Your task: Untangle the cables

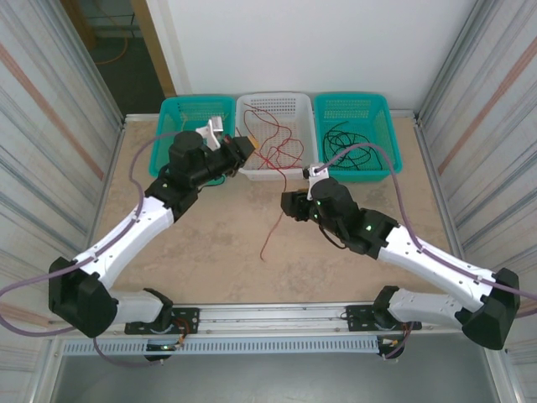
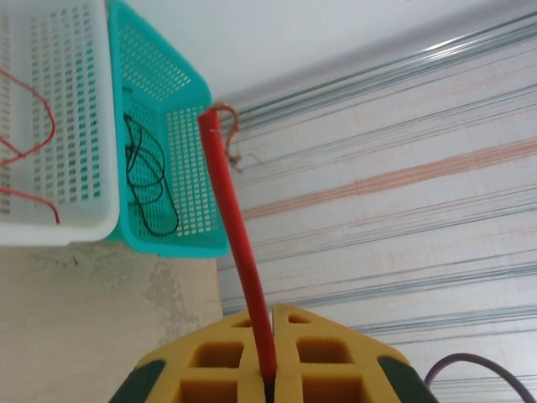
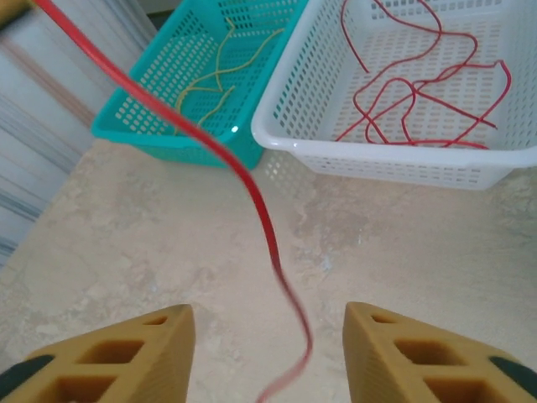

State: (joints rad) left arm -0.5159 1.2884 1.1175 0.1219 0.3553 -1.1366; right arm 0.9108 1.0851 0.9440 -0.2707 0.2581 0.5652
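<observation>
My left gripper is shut on a red cable whose bare copper end sticks up past the fingers. In the top view the left gripper sits at the white basket's front left corner. From there the held red cable runs down between the wide-apart fingers of my right gripper, which touch nothing. Its tail lies on the table below the right gripper. More red cables lie in the white basket, pale yellow cables in the left teal basket, and black cables in the right teal one.
Three baskets stand in a row at the table's back edge: teal, white, teal. Corrugated wall panels close both sides. Open tabletop lies between the arms and the baskets.
</observation>
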